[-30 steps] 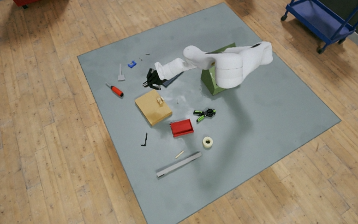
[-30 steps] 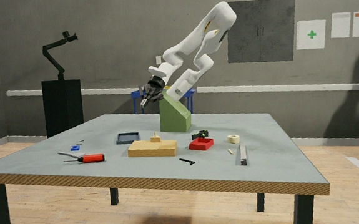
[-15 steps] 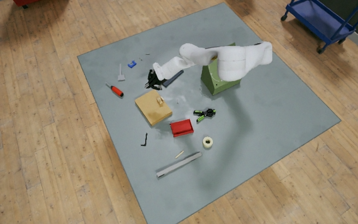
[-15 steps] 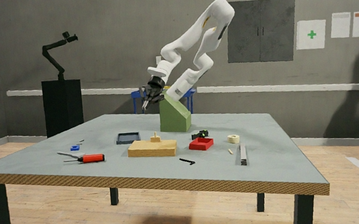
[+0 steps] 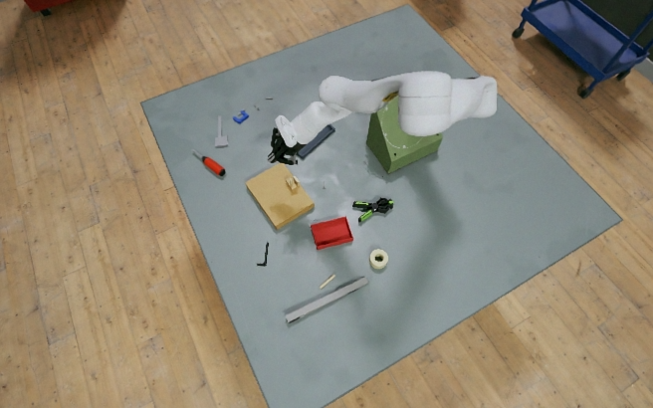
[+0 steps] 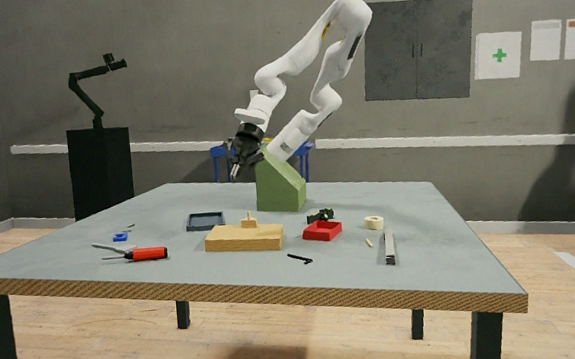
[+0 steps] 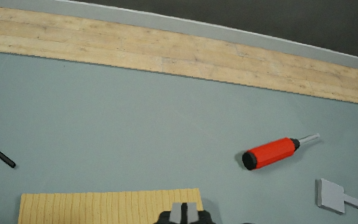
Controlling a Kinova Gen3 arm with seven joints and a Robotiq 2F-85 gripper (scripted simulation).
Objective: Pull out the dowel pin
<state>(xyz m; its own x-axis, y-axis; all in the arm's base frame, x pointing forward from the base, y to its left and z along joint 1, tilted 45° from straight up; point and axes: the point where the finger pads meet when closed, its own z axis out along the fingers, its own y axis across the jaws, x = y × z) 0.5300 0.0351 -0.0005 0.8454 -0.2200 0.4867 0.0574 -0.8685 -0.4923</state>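
My gripper [image 5: 272,157] [image 6: 235,171] [image 7: 184,213] is shut and empty, above the table beyond the far edge of the bench board [image 5: 269,188] [image 6: 226,233] [image 7: 100,211]. The small wooden block [image 5: 292,184] [image 6: 248,223] sits on the board, with the dowel pin [image 6: 248,215] upright in it. The stop cannot be told apart from the block, and whether something loose lies between them is too small to tell. The black and green spring clamp [image 5: 375,205] [image 6: 321,216] lies on the table, away from the board. The wrist view shows only the board's edge, not the block.
A red tray [image 5: 331,233] [image 6: 322,231] is near the board, a dark tray [image 5: 317,141] [image 6: 205,221] behind it. A red screwdriver [image 5: 213,166] [image 6: 149,254] [image 7: 272,153], black hex key [image 5: 266,255] [image 6: 299,258], tape roll [image 5: 378,263] and grey bar [image 5: 326,300] lie around.
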